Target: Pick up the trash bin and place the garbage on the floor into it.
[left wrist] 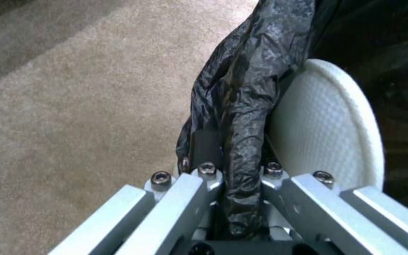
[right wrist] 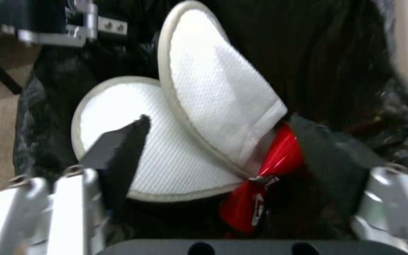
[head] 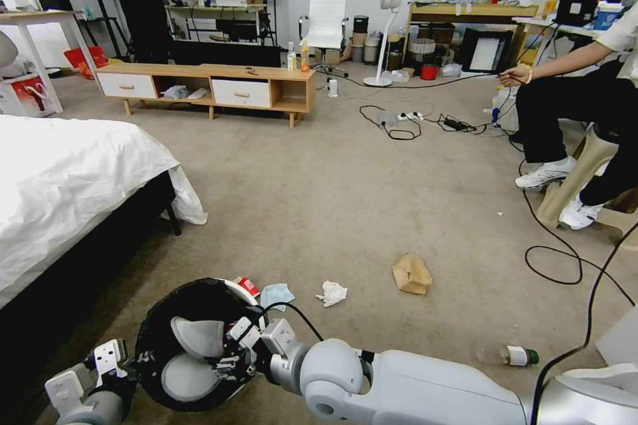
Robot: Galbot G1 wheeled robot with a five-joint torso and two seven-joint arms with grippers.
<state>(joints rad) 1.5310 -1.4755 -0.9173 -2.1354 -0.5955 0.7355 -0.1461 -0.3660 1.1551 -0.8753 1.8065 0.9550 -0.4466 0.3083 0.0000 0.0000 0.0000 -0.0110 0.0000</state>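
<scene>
The trash bin (head: 193, 345) is held off the floor (head: 345, 199) at about seven o'clock in the head view, its rim and black liner (left wrist: 242, 106) pinched between the closed fingers of the left gripper (left wrist: 234, 198) – the liner is seen bunched between the jaws in the left wrist view. The right gripper (right wrist: 223, 166) is positioned over the bin's mouth with its fingers spread wide; a red wrapper (right wrist: 265, 177) is seen between them, against the white flaps (right wrist: 204, 117), and it is being released into the bin. On the carpet beyond the bin, a light blue face mask (head: 276, 294) and another red-white wrapper (head: 247, 285) lie just beside the rim at about one o'clock, a tissue wad (head: 331, 293) a little farther to the right, a brown paper bag (head: 411, 273) near centre, and a green-capped bottle (head: 512, 355) at about four o'clock. Several risks can be judged from here: the hold is taken partly on slippery liner, so the bin could be tilted or dropped if the plastic slides; the wrapper could be caught on a flap and left hanging rather than dropped inside; and the black cable (head: 558, 259) lying at three o'clock could be snagged when the bottle is reached for.
</scene>
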